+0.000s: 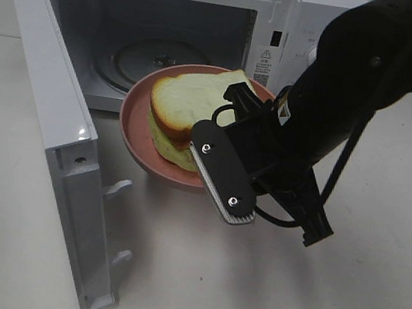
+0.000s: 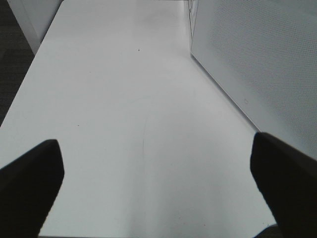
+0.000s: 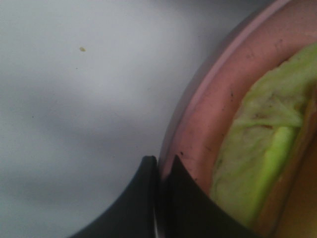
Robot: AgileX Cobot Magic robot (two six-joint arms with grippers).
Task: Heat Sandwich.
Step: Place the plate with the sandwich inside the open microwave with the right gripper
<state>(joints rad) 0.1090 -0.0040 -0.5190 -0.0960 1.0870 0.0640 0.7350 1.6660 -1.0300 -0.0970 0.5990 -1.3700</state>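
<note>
At the mouth of the open microwave (image 1: 289, 26), the sandwich (image 1: 186, 108) lies on a pink plate (image 1: 135, 131). The plate's far edge is just over the sill and its near edge is out over the surface (image 1: 283, 308).

Our right end effector (image 3: 158, 166) has its jaws closed together at the plate's near-right rim. We judge it to be pinching that rim, though the wrist view does not show the lip between the tips plainly.

The sandwich sits just past those fingertips, on the side towards the cavity. Its long axis runs on a diagonal, from near-left to far-right across the opening. The glass turntable (image 1: 147, 55) lies beyond it on much the same line, so the coming move looks like a carry inward and slightly left.

The door (image 1: 58, 100) stands swung wide on the left, clear of that path.

Our left end effector (image 2: 156, 148) is spread wide and holds nothing. It hangs over bare surface beside a white perforated panel, and it does not show in the high view. The right arm is plainly the nearer one and has the plate in hand.

The likeliest snag, we think, is the plate tilting in a one-sided rim grip.
</note>
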